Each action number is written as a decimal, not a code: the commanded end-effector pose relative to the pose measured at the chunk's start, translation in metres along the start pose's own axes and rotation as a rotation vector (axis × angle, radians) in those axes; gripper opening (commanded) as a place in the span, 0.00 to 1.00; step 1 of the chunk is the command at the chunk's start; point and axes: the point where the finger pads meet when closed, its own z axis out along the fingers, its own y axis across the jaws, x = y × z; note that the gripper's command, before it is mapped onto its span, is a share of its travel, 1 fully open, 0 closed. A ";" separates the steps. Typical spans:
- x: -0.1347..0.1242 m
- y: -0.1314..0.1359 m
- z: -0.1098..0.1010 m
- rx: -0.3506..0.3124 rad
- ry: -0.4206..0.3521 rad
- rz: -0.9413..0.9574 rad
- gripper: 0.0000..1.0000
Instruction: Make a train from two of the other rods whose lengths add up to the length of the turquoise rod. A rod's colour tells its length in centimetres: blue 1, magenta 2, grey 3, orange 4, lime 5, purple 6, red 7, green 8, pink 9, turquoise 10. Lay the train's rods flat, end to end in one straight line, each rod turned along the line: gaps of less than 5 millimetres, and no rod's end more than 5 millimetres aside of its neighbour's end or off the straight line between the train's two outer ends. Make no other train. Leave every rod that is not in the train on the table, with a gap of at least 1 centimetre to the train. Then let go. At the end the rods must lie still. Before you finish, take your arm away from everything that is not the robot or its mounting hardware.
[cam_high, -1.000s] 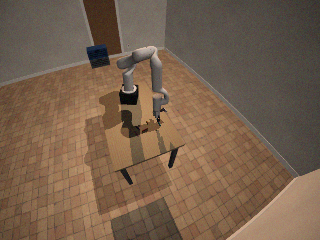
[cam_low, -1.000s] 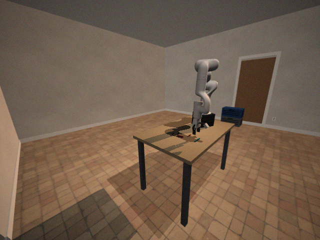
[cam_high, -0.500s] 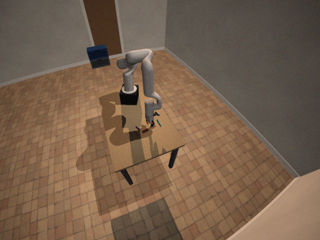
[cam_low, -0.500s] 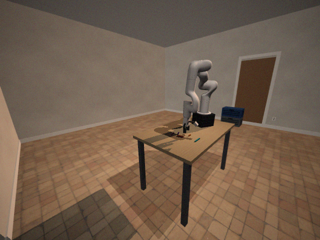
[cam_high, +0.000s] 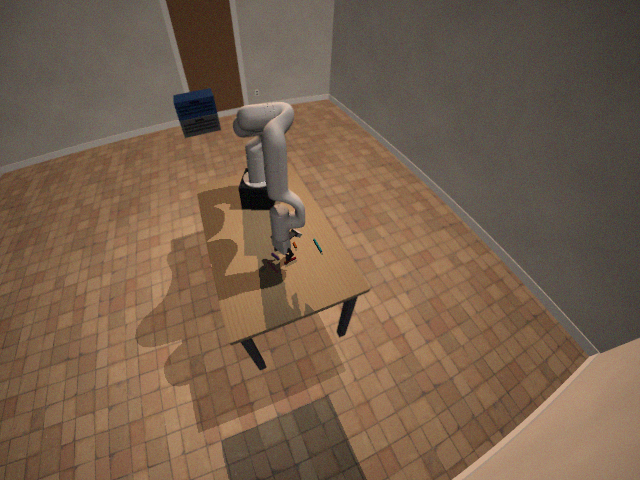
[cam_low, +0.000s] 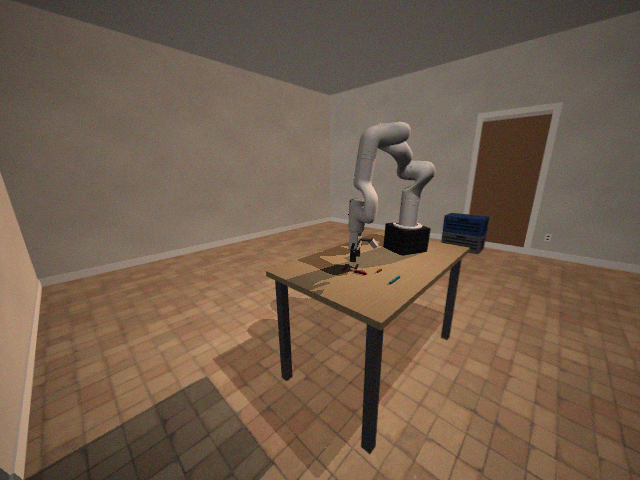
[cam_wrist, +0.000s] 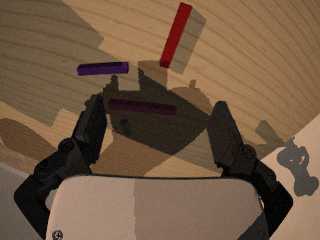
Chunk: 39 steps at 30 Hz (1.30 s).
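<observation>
Gripper (cam_high: 290, 255) (cam_low: 354, 255) (cam_wrist: 158, 110) points down above the table (cam_high: 320, 286) (cam_low: 330, 289), fingers spread wide, nothing held. Dark magenta-looking rod (cam_wrist: 142, 106) lies below, between the fingers in wrist view; purple rod (cam_wrist: 103, 68) and red rod (cam_wrist: 176, 35) beyond. Turquoise rod (cam_high: 317, 246) (cam_low: 394, 280) lies apart.

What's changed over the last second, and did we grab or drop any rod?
The gripper has moved left in both room views, from over by the turquoise rod towards the purple rod. It stands open and empty; no grasp or release shows. The turquoise rod looks unmoved.
</observation>
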 end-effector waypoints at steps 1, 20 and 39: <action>-0.039 -0.012 -0.001 -0.014 0.019 -0.071 1.00; -0.108 -0.045 -0.002 -0.013 0.015 -0.196 0.24; -0.108 -0.045 -0.002 -0.013 0.015 -0.196 0.24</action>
